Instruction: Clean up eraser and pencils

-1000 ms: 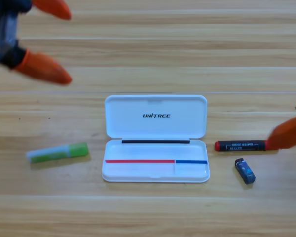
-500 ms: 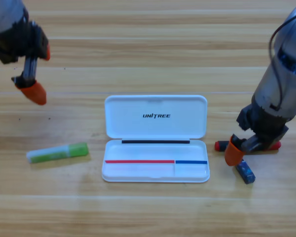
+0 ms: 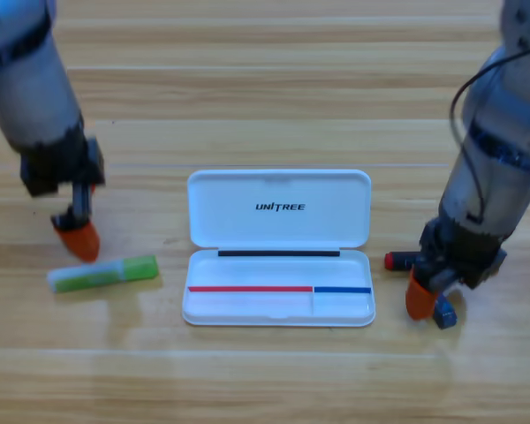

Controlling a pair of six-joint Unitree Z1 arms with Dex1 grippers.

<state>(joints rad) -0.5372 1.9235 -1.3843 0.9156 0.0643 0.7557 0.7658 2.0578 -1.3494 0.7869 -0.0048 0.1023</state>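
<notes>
From the high view, a white case (image 3: 278, 247) lies open in the middle of the wooden table (image 3: 265, 106), its lid folded back toward the top of the picture and printed with the word UNITREE, its shallow tray toward the bottom.

The left arm comes down from the upper left corner, and the left gripper (image 3: 77, 237) points at the table just above the green pencil (image 3: 103, 273). Only one orange jaw tip shows, near the pencil's upper edge (touching or just clear of it, I cannot tell), and whether the jaws stand wide or narrow cannot be told either. The green pencil lies flat, well to the left of the case, slightly tilted, its pale end toward the left.

The right arm comes in from the upper right, and the right gripper (image 3: 428, 296) is low at the table just right of the case's tray. It covers most of the red pencil (image 3: 397, 261), of which only the left end shows, beside the case's right edge. One orange jaw tip sits below that end, right next to the eraser (image 3: 444, 312), a small dark blue block partly hidden under the gripper. How far these jaws are apart, and whether they hold anything, cannot be told.
</notes>
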